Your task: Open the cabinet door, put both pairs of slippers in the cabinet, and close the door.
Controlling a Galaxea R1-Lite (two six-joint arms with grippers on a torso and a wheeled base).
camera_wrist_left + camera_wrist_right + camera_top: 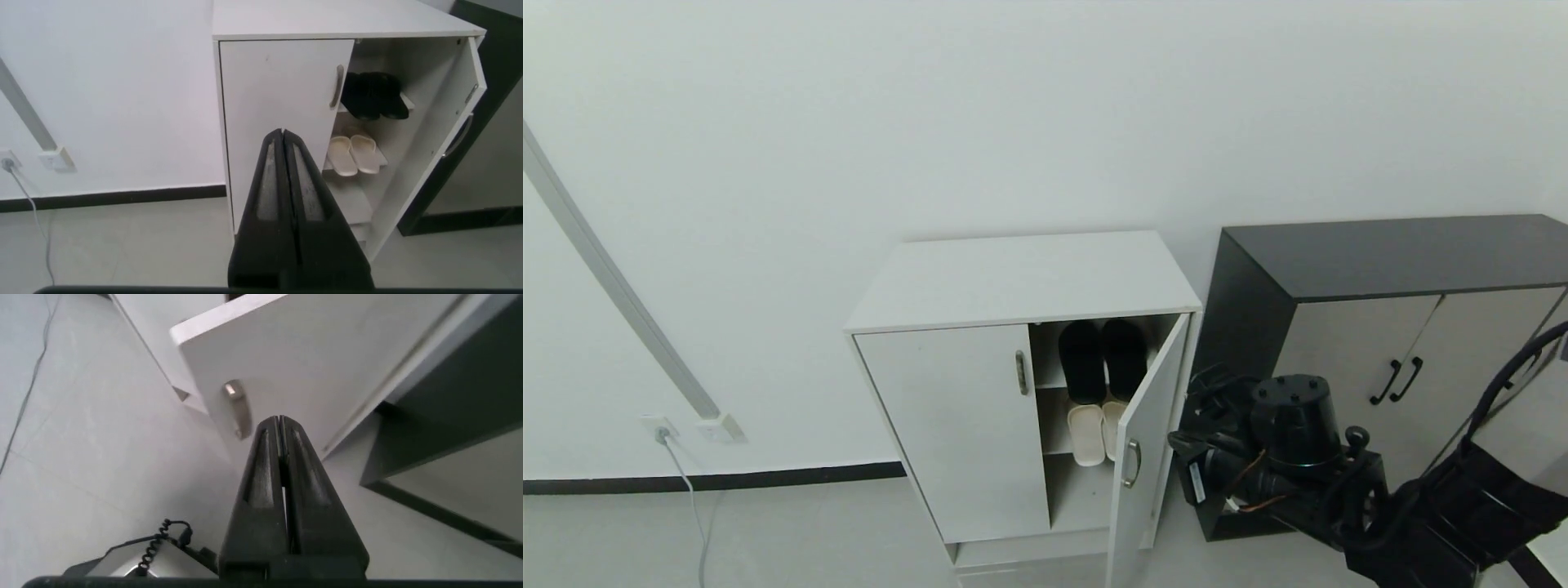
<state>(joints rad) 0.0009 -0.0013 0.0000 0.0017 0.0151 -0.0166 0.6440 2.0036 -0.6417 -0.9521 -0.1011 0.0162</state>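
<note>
Black slippers (1103,359) and white slippers (1094,433) sit inside the cabinet (1029,278), so the right gripper (282,423), fingers closed, faces the ajar right door (1147,441), presumably to push it shut; left gripper (282,135) likewise closed.

The half-open door (1152,408) narrows the way in; a black cabinet (1388,253) stands just beside it; the bottom shelf (1078,494) lies free.
</note>
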